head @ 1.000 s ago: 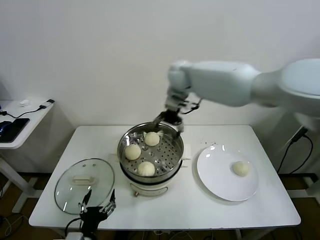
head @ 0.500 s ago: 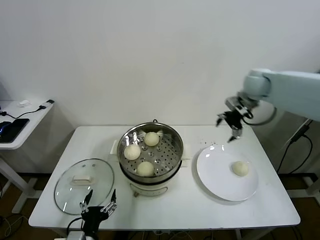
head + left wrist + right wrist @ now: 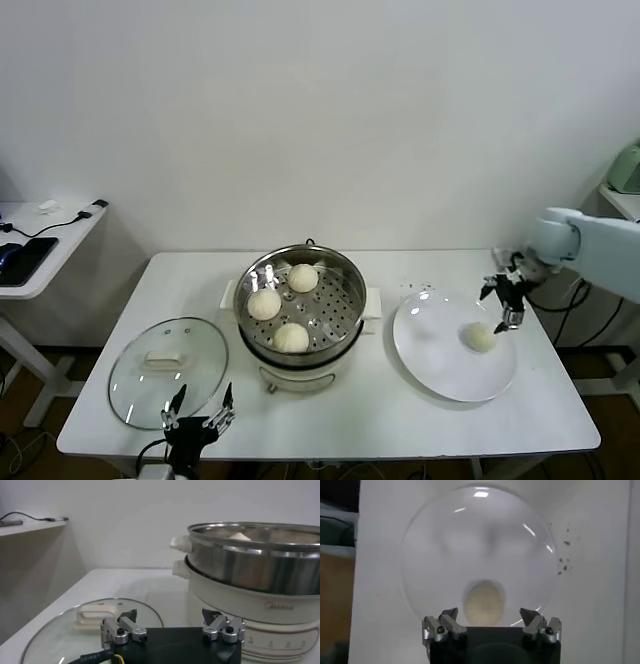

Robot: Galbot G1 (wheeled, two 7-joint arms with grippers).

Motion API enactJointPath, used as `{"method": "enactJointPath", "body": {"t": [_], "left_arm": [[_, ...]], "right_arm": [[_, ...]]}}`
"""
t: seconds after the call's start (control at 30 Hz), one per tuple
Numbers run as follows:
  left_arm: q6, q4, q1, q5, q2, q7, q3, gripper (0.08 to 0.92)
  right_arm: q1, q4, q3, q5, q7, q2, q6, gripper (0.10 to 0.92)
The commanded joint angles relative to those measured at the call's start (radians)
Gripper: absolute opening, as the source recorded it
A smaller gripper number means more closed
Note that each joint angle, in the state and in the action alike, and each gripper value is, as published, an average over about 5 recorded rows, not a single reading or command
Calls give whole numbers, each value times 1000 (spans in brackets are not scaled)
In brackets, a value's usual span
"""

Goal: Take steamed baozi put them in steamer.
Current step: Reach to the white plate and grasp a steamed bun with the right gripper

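Note:
The steel steamer (image 3: 350,272) on its cream base stands mid-table and holds three baozi (image 3: 303,278) (image 3: 265,304) (image 3: 292,338) on its perforated tray. It also shows in the left wrist view (image 3: 260,565). One more baozi (image 3: 480,338) lies on the white plate (image 3: 430,350) at the right. My right gripper (image 3: 505,303) is open and empty, just above and behind that baozi (image 3: 483,603), which sits between its spread fingertips in the right wrist view. My left gripper (image 3: 198,409) is open and parked at the table's front left.
A glass lid (image 3: 168,372) with a cream handle lies flat at the front left, just beyond the left gripper; it also shows in the left wrist view (image 3: 95,616). A side table (image 3: 40,245) with cables stands at far left. Dark crumbs (image 3: 563,562) dot the table beside the plate.
My right arm has swung from above the steamer's far rim over to the right and come down to the plate, with the gripper now close over the last baozi. The left arm has not moved.

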Motion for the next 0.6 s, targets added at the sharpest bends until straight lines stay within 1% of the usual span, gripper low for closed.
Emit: {"method": "enactJointPath", "body": {"t": [0.03, 0.2, 0.6], "left_arm": [[0, 6, 0, 2, -2, -1, -2, 823], [-1, 13, 1, 3, -3, -2, -3, 823], [0, 16, 0, 7, -1, -3, -3, 823]], "right_arm": [[-241, -104, 204, -104, 27, -10, -40, 823], [-298, -144, 255, -126, 35, 20, -40, 823], [-332, -167, 284, -154, 46, 65, -43, 823]]}}
